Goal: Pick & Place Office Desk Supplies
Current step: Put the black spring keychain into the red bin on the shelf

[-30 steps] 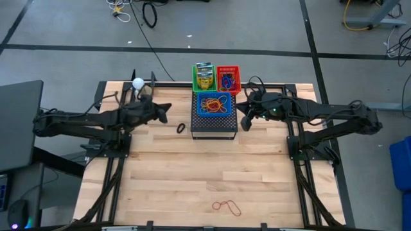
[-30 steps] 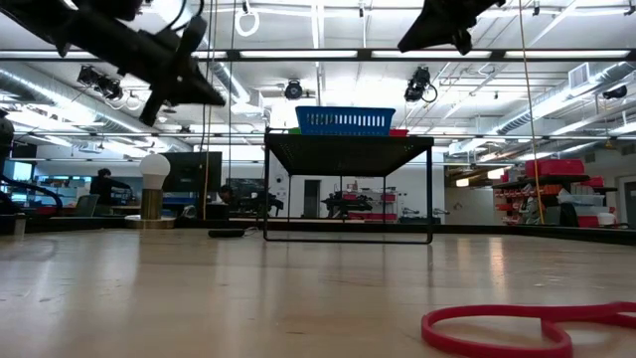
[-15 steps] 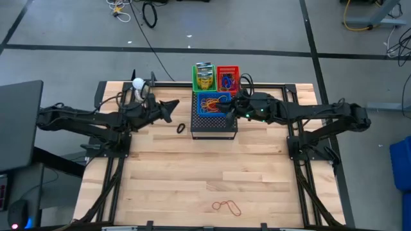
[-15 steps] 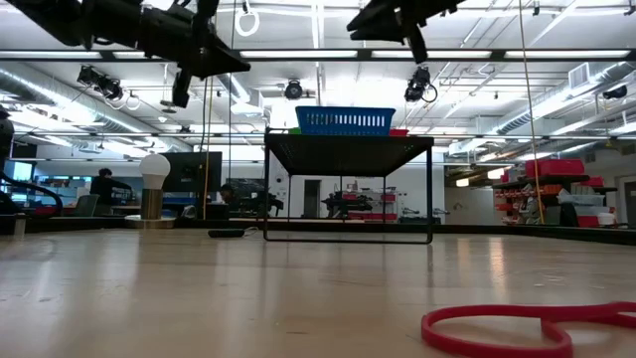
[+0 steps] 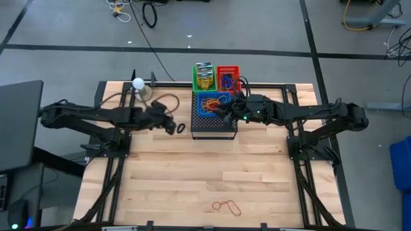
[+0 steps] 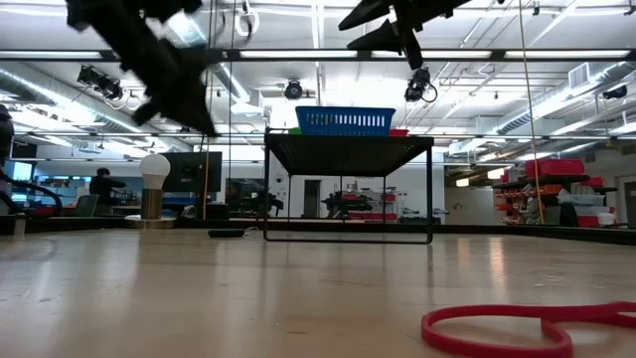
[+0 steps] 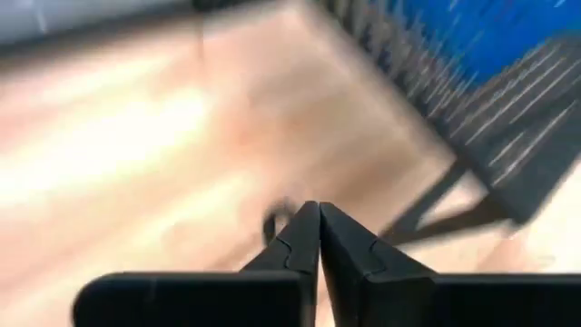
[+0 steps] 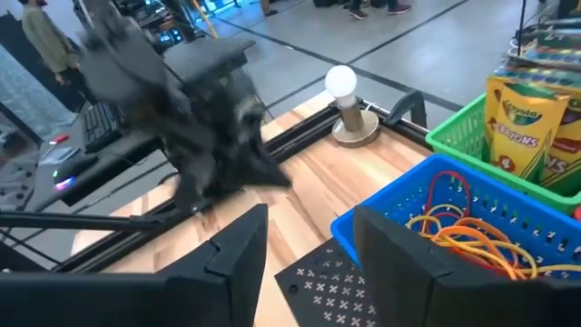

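While I am bringing the left gripper down toward the desk, the thing that matters is the small black ring lying flat on the wood just beside the black mesh box, on the side nearer my left arm. In the left wrist view the left gripper's jaws are standing pressed together with nothing between them, and the black ring is sitting just past their tips, almost in line with them. Seen from above, the ring is lying just to the box side of the jaws, with its longer axis running roughly away from me. So I am judging the left arm to be the one for this pick; its jaws will need to part and straddle the ring across its narrow width.

The right gripper is hovering over the blue basket on top of the mesh box, jaws standing apart and empty, with a tangle of orange and red rubber bands lying in the basket below. A red rubber band is lying alone near the desk's front edge, well apart from both arms.
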Robot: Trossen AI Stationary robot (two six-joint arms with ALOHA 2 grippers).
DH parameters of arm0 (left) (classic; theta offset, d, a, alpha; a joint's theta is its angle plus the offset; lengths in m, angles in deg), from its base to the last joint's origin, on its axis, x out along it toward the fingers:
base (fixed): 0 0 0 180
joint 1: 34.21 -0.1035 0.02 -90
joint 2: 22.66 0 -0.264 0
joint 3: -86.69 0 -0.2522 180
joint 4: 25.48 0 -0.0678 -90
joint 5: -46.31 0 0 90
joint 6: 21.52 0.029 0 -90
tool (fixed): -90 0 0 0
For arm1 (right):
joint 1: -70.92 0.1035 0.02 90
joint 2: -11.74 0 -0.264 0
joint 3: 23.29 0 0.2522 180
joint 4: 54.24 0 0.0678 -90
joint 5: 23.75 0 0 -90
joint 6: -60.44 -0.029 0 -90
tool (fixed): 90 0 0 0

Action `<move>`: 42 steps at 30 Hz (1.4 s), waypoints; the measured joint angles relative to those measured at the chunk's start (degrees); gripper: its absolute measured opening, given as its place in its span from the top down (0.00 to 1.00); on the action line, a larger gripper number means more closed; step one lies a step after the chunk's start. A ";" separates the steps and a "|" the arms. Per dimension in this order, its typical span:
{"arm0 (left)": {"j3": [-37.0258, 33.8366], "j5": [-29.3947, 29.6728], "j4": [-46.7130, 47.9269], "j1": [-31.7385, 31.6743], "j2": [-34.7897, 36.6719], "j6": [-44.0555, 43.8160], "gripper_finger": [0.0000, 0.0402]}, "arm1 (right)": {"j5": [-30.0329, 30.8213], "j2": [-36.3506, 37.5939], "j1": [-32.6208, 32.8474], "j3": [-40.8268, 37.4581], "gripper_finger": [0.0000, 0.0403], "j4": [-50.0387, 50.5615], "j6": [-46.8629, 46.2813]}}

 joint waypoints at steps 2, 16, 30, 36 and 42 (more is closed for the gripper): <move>-2.30 -5.04 -0.80 -1.03 -2.23 -3.39 0.91 | 0.00 0.00 0.00 0.00 0.57 0.00 1.01; -3.13 -11.53 -12.08 -5.78 -24.70 -6.92 0.61 | -0.20 0.00 -0.07 0.00 0.57 0.00 1.87; -2.60 -7.62 -11.86 -6.41 -31.43 -10.49 0.76 | -0.15 0.00 -0.04 0.00 0.57 -0.01 1.86; -2.67 -6.23 -11.46 -6.00 -30.34 -9.53 0.94 | -0.13 0.00 -0.04 0.00 0.57 0.00 1.87; -2.91 -6.29 -6.51 -6.03 -24.80 -7.12 0.97 | -0.11 0.02 -0.04 0.00 0.57 0.03 1.87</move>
